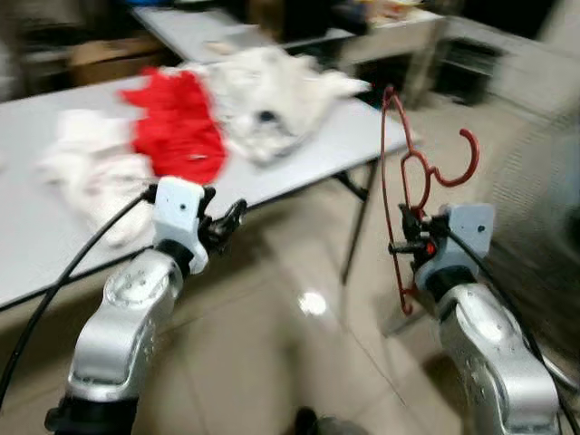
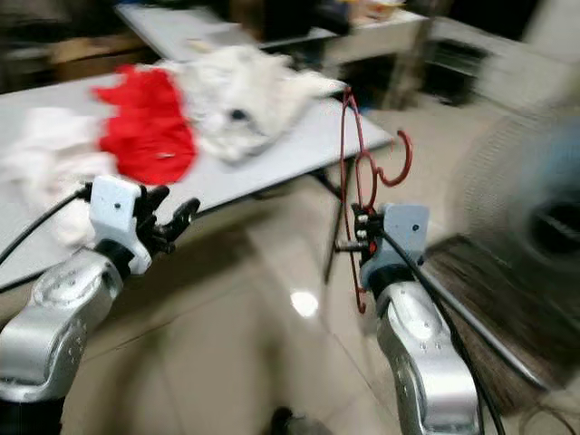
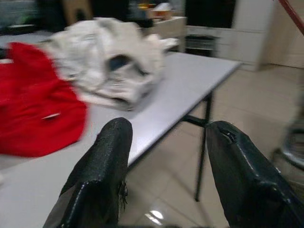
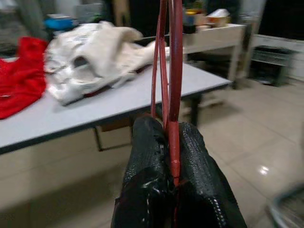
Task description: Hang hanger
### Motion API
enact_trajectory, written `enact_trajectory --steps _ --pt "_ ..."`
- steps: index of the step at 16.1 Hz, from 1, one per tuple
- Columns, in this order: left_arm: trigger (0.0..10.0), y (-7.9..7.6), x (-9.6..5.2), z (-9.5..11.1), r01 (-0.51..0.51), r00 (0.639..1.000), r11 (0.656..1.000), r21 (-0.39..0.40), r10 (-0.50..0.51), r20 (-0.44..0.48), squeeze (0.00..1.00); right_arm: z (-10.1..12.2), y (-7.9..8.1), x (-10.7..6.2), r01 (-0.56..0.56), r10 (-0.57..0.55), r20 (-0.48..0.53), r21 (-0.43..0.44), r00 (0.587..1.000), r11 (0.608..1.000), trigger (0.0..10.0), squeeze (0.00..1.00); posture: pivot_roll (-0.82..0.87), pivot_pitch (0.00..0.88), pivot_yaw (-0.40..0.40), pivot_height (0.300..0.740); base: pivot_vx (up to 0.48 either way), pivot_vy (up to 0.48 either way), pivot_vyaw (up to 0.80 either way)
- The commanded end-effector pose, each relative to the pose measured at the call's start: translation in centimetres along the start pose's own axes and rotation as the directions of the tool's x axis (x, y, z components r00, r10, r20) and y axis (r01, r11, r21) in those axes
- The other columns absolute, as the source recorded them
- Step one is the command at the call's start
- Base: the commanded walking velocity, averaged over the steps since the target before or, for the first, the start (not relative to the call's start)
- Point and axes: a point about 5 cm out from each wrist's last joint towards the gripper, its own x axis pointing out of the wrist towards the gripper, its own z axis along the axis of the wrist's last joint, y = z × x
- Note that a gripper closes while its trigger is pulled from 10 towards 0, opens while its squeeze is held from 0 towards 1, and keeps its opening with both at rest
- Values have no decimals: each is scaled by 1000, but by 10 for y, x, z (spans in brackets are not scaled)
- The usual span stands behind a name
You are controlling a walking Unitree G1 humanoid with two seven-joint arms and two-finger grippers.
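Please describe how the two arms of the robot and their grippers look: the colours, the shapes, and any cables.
Both arms are rounded silver metal shells. Each ends in a pale grey, boxy wrist block with small dark screw holes. The left gripper and right gripper have black fingers; the fingers look thick, rounded and rough. A black cable runs along each arm to its wrist block.

A workroom: folding tables (image 1: 362,136) piled with clothes (image 1: 254,91), tiled floor (image 1: 299,353).

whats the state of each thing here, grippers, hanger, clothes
left gripper: open, holding nothing, raised near the table edge
right gripper: shut on the hanger
red wire hanger: held on edge, hook pointing to the robot's right
red garment: crumpled on the grey folding table
white garment: heaped beside the red one
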Motion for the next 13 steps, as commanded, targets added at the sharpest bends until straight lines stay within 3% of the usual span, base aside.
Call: enact_trajectory --steps 1,10,13 --pt "10000 6 -4 -1 -23 1000 1000 1 23 -4 0 7 5 4 -22 22 30 -5 999 1000 10000 0 -130 0 -13 740 0 352 0" --pt "10000 5 -4 -2 -20 1000 1000 7 20 -6 0 8 5 4 -23 24 35 -12 999 1000 10000 0 -132 0 -17 740 0 352 0" --pt "10000 4 -4 -1 -18 1000 1000 14 18 -3 0 7 4 3 -16 17 34 -11 999 1000 10000 0 -133 0 -15 740 0 0 0"
